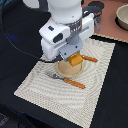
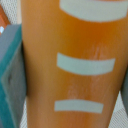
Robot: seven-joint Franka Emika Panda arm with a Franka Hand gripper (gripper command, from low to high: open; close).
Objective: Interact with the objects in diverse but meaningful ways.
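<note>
My gripper (image 1: pixel 74 56) is shut on the yellow-orange block (image 1: pixel 77 61) and holds it just above a round tan piece (image 1: pixel 67 68) on the striped placemat (image 1: pixel 45 90). In the wrist view the block (image 2: pixel 75 45) fills the frame, orange with white stripes, and a grey-teal finger pad (image 2: pixel 10 80) presses its side. The tomato, sausage and bottle are out of view.
A fork with an orange handle (image 1: pixel 67 80) lies on the mat in front of the tan piece. Another orange-handled utensil (image 1: pixel 90 59) lies at the exterior view's right. A beige bowl (image 1: pixel 122 17) and a dark object (image 1: pixel 95 7) stand at the back right. The cloth around the mat is black.
</note>
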